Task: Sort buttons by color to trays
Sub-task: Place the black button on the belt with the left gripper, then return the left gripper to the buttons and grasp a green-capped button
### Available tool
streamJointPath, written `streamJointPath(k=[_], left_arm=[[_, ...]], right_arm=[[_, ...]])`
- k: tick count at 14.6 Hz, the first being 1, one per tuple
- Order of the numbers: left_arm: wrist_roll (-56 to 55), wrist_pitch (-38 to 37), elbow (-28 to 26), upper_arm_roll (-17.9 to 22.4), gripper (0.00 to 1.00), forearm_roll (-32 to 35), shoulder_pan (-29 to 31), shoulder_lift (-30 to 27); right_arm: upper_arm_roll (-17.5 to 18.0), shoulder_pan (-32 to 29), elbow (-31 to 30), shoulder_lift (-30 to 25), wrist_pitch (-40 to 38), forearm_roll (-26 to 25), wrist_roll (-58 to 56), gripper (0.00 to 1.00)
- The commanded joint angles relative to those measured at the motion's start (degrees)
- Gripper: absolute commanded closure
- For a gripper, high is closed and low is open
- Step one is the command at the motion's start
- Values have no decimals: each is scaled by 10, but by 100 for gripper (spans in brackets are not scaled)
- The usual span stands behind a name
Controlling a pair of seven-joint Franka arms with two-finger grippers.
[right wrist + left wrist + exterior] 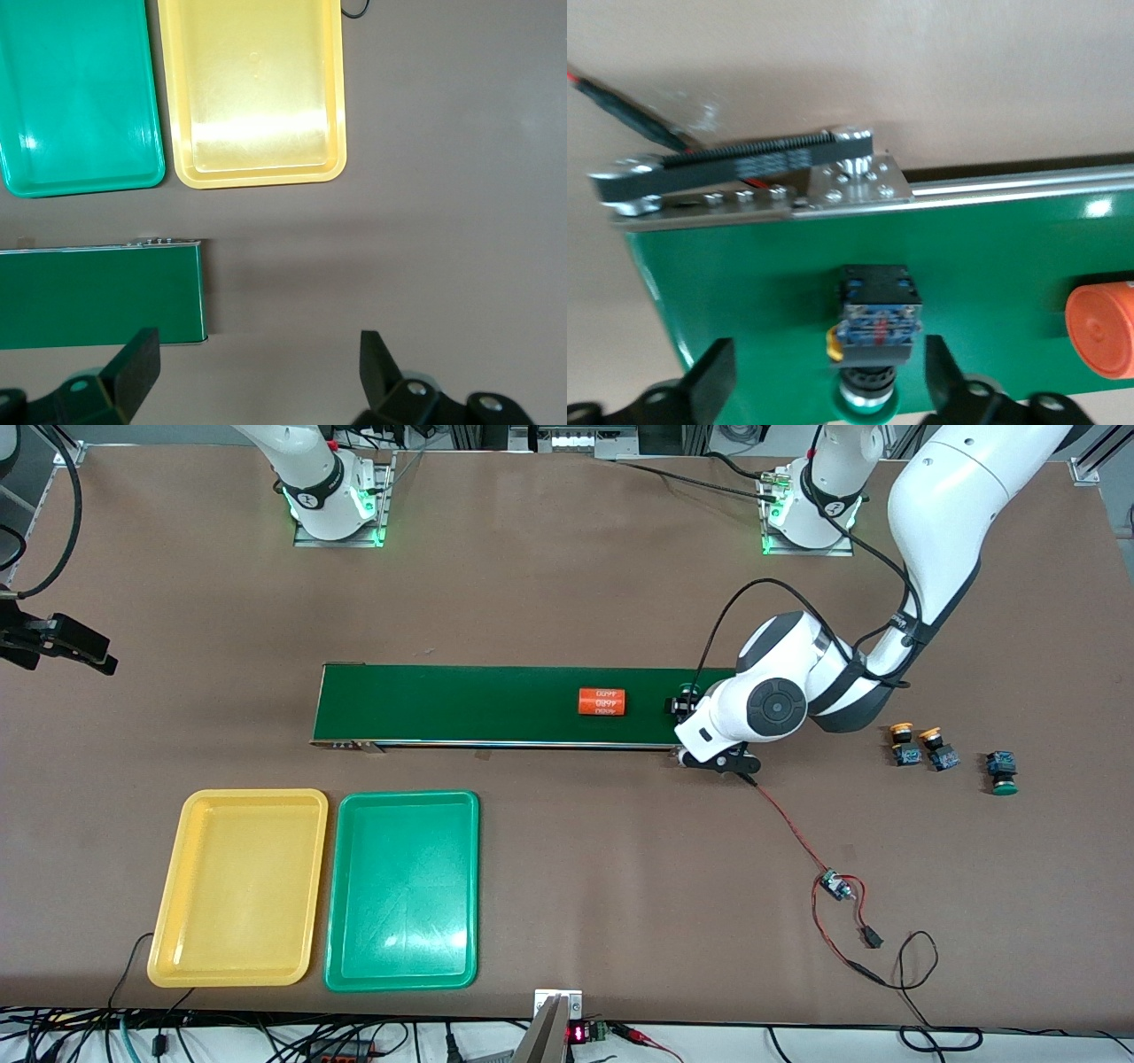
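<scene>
Now | orange cylinder (602,701) print unreadable | left tool (824,376) wide around green-capped button (873,332) on belt (461,704) | right tool (257,372) wide

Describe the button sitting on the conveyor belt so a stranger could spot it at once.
Find the long dark-green conveyor belt in the middle of the table and follow it to the left arm's end. There, between the open fingers of the left gripper, lies a green-capped button with a black-and-blue body. The orange cylinder beside it is larger, with white print.

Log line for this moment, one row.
left claw: open, around green-capped button on conveyor belt | right claw: open, waiting | yellow tray, green tray: no buttons
</scene>
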Motion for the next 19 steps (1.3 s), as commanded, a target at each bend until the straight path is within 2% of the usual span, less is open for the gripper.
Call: streamJointPath(k=[1,3,5,7,8,11,14,17,19], left_arm=[[0,-110,87,-1,0,2,18,-17],[-1,-149,141,10,0,4,29,-12],[-1,-159,162,47,0,6,42,-15],[1,-158,171,86,0,18,51,-15],[14,-158,171,106,0,46,55,-12],[117,-152,171,153,0,116,65,-3],[158,-148,171,194,0,130,94,14],[159,-131,169,201,0,175,144,44],[209,-81,167,201,0,195,178,62]], right_arm=[[4,-4,-5,-5,3,0,4,0],[4,-4,-5,-5,2,0,4,0],[4,-4,-5,-5,1,0,4,0],[4,-4,-5,-5,1,0,4,0],[4,-4,-5,-5,1,0,4,0],[4,-4,-5,-5,1,0,4,0],[4,-4,-5,-5,1,0,4,0],[3,-4,-5,-5,0,0,4,0],[3,-5,-5,-5,0,0,4,0]])
